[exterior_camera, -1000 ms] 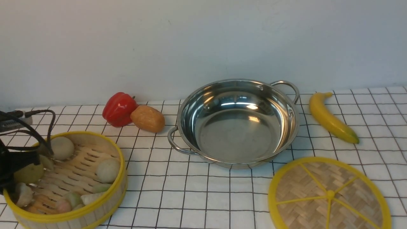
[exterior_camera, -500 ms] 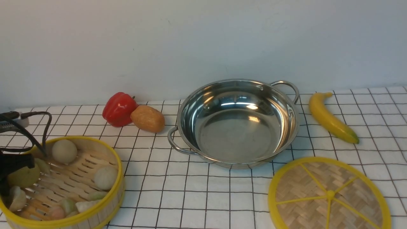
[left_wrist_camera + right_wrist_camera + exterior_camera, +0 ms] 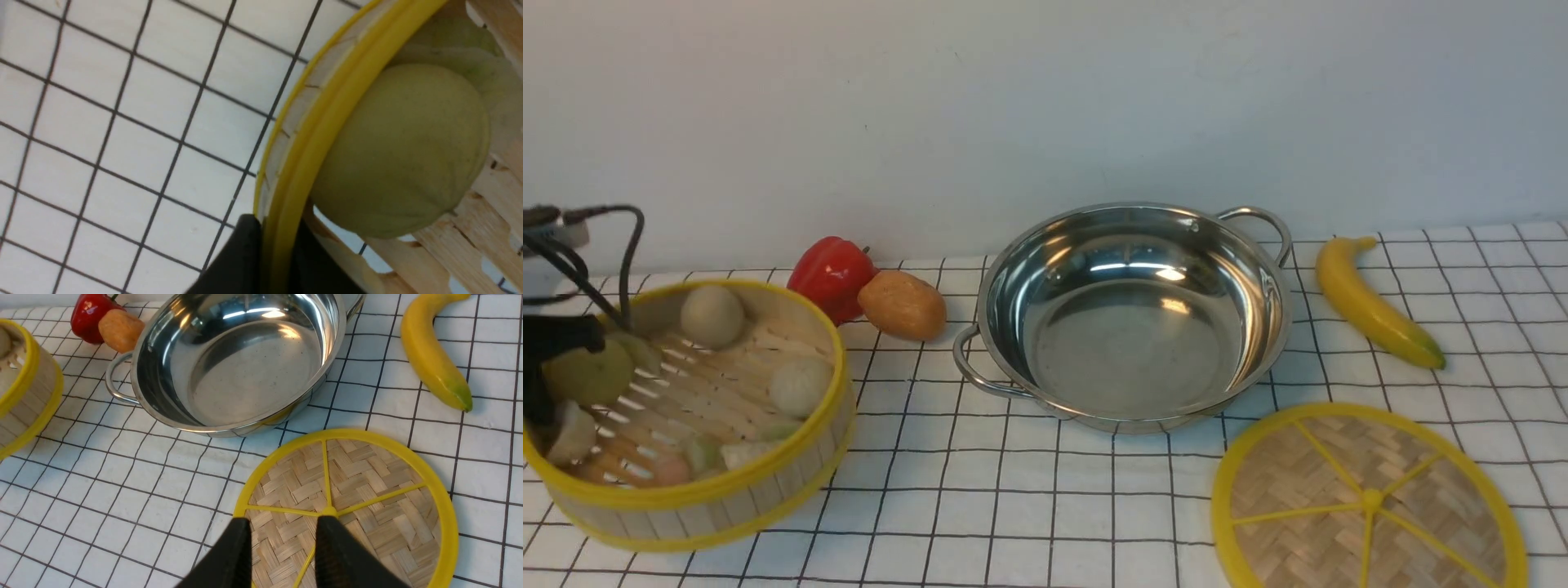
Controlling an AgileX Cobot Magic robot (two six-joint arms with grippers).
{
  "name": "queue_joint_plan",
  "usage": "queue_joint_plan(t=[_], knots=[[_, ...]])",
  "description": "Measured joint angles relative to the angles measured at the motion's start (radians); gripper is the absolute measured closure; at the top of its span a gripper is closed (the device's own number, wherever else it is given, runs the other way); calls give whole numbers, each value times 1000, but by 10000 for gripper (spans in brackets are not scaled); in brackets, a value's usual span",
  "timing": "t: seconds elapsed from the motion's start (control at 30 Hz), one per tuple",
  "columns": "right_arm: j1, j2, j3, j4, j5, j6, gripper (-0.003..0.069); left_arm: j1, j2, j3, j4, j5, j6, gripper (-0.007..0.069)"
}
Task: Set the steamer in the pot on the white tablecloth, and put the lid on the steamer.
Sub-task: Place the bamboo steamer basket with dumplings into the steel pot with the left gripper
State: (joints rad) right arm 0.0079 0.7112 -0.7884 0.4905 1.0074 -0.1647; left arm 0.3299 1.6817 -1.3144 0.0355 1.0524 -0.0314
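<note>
The left gripper (image 3: 271, 245) pinches the rim of one steamer (image 3: 711, 408), up off the white tablecloth (image 3: 980, 523), and the right gripper (image 3: 284, 526) is open. One empty pot (image 3: 1135, 327) has bare cloth between it and the steamer. One lid (image 3: 1372, 498), one banana (image 3: 1376, 302), one red pepper (image 3: 829, 278) and one potato (image 3: 903, 305) lie around the pot.

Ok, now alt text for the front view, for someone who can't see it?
Bamboo steamer of toy food, held at its rim by the left claw above a gridded white tablecloth. An empty steel pot stands mid-table; the woven lid lies to the right, nearer the camera.
</note>
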Motion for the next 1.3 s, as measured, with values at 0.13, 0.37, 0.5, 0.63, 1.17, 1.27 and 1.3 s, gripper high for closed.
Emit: queue_joint_plan(t=[0.13,0.37,0.5,0.63,1.17,1.27,1.3], knots=[[0,0,0,0,0,0,419,-77,0,-109,-48,28,24,582],[0,0,0,0,0,0,419,-280,34,-261,-141,45,13,582],[0,0,0,0,0,0,419,-385,106,-346,-151,49,-22,582],[0,0,0,0,2,0,419,-468,186,-424,-151,53,-47,582],[0,0,0,0,19,0,419,-687,586,-909,-109,173,-115,581],[0,0,0,0,19,0,419,-689,628,-946,-106,178,-117,581],[0,0,0,0,19,0,419,-689,637,-948,-103,178,-120,581]])
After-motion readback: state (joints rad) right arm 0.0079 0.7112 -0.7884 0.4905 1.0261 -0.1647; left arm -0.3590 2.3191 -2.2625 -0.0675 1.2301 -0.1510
